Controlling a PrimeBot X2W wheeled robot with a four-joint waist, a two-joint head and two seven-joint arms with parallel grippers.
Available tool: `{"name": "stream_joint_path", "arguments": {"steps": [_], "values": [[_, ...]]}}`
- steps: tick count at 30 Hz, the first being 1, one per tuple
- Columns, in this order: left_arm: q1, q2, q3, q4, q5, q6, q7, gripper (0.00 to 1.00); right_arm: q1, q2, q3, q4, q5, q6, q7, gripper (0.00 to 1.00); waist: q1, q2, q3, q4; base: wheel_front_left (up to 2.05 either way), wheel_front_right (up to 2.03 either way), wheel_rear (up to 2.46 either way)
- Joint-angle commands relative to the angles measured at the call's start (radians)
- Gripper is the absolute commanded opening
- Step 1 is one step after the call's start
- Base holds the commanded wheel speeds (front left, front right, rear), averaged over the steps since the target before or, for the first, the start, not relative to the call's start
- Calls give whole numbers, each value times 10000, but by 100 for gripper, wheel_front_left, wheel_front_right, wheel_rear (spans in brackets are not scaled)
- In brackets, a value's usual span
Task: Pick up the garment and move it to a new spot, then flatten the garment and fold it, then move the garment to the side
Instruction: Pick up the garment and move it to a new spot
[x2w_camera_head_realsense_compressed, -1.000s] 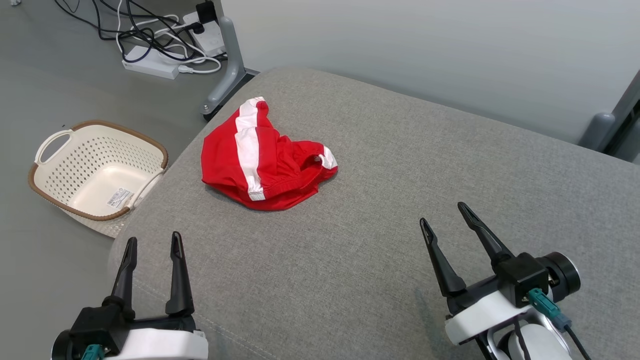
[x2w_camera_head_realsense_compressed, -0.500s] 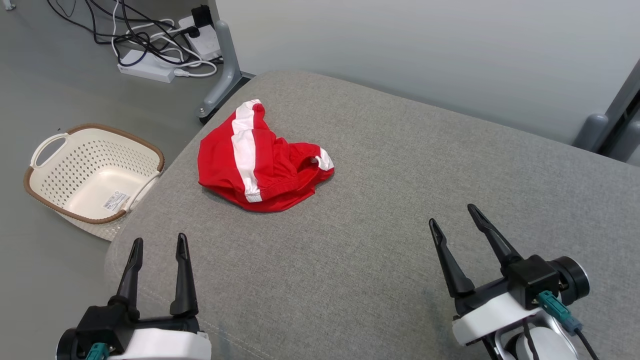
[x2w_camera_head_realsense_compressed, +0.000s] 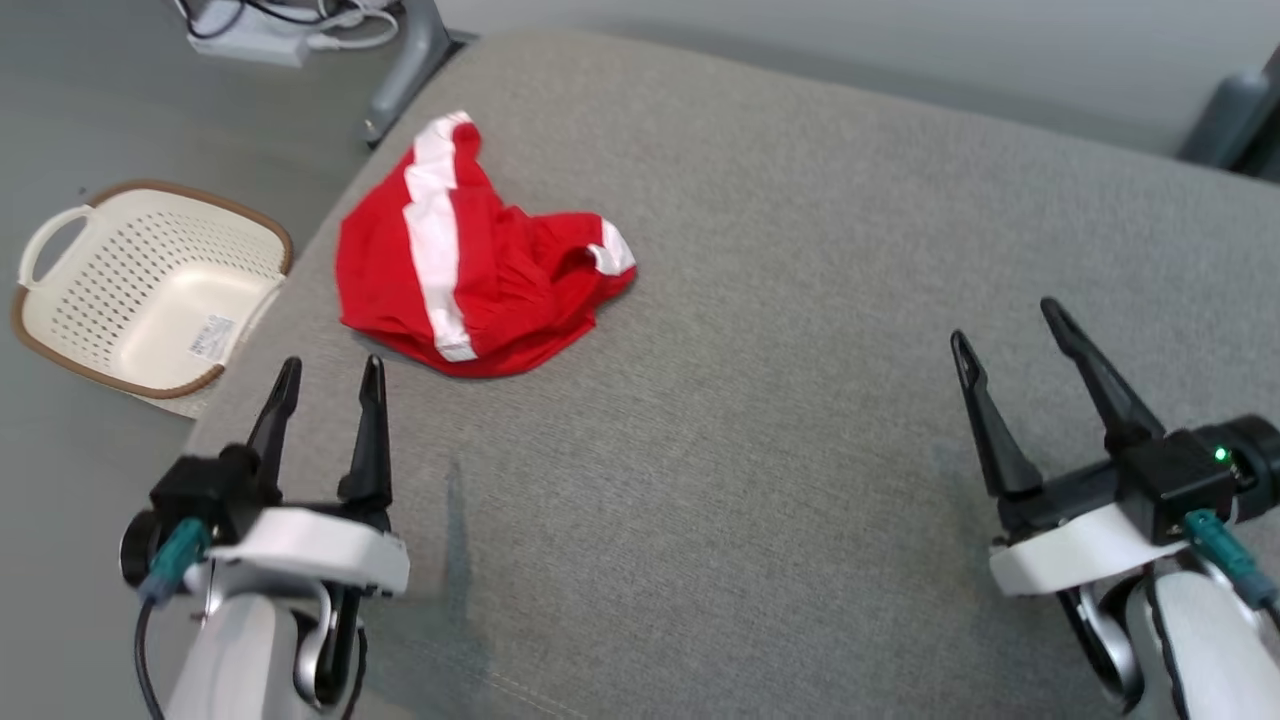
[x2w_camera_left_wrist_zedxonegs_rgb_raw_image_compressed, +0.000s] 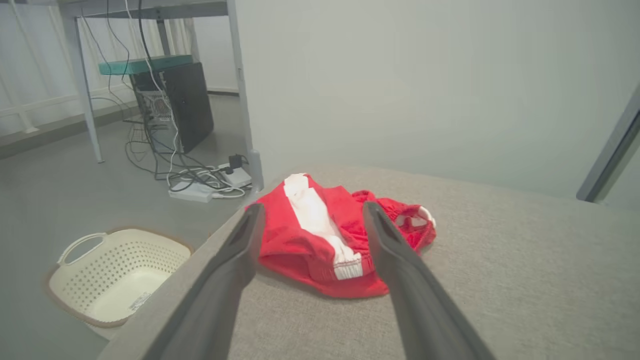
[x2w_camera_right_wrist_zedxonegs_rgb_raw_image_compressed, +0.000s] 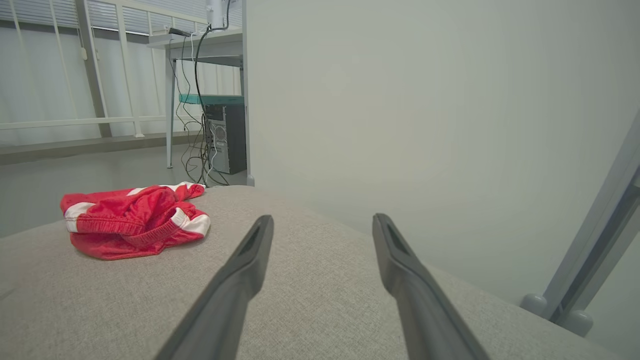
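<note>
Left hand (x2w_camera_head_realsense_compressed: 331, 362) and right hand (x2w_camera_head_realsense_compressed: 1005, 320) both released, empty; crumpled red-and-white fabric garment (x2w_camera_head_realsense_compressed: 470, 280) at left hand's one o'clock; pick-up seemingly pending, needing forward reach and pinch.

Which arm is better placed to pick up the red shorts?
Left, I'd judge. The left gripper is open and close to the red shorts, which lie straight ahead of it in its wrist view. The right gripper, also open, is far off across the grey cushion.
</note>
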Motion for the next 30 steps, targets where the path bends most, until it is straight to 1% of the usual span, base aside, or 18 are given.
{"name": "stream_joint_path", "arguments": {"steps": [1, 3, 5, 8, 10, 12, 13, 14, 16, 18, 19, 22, 25, 30], "values": [[-546, 175, -40, 445, 2, -140, 0, 100, -210, -158, 11, -141, 59, -3, 104, 100, 0, -1, 827, -475, 0, 0, 0], [-1417, 377, -60, 1120, -33, -288, 97, 100, -438, -406, 103, -357, 9, -3, 310, 100, 0, -1, 1259, -668, 0, 0, 0], [-2227, 543, -105, 1837, -213, -447, 443, 100, -643, -570, 197, -545, -2, -3, 470, 100, 0, -1, 1655, -835, 0, 0, 0], [-3436, 893, -88, 2793, -771, -677, 1194, 100, -809, -741, 323, -753, 59, -3, 597, 100, 0, -1, 2037, -1066, 0, 0, 0], [-4198, 1234, -50, 3322, -1147, -755, 1748, 100, -913, -784, 498, -848, 141, -3, 667, 100, 0, -1, 2259, -1241, 0, 0, 0], [-4744, 1402, -92, 3843, -1678, -812, 2507, 100, -962, -847, 643, -937, 155, -3, 674, 100, 0, -1, 2436, -1408, 0, 0, 0], [-4744, 1402, -92, 3843, -1678, -812, 2507, 100, -962, -847, 643, -937, 155, -3, 674, 100, 0, -1, 2436, -1408, 0, 0, 0], [-5012, 1494, -147, 4074, -1918, -813, 2981, 100, -1001, -878, 701, -965, 160, -3, 700, 100, 0, -1, 2517, -1489, 0, 0, 0], [-5503, 1831, -502, 4344, -2382, -815, 3818, 100, -1066, -897, 775, -1000, 178, -3, 703, 100, 0, -1, 2649, -1623, 0, 0, 0], [-5844, 2321, -713, 4638, -2569, -798, 4336, 100, -1098, -866, 805, -1019, 200, -3, 708, 100, 0, -1, 2772, -1753, 0, 0, 0], [-5985, 2439, -812, 4796, -2664, -799, 4534, 100, -1128, -839, 844, -1024, 202, -3, 710, 100, 0, -1, 2838, -1821, 0, 0, 0], [-6414, 2445, -960, 5217, -3308, -805, 5296, 100, -1221, -819, 874, -1014, 207, -3, 659, 100, 0, -1, 2992, -1966, 0, 0, 0], [-6700, 2765, -1181, 5467, -3777, -805, 5926, 100, -1289, -770, 979, -973, 207, -3, 590, 100, 0, -1, 3112, -2092, 0, 0, 0], [-6946, 2906, -1705, 5637, -4428, -806, 6839, 100, -1409, -758, 1033, -943, 137, -3, 542, 100, 0, -1, 3320, -2225, 0, 0, 0]]}}
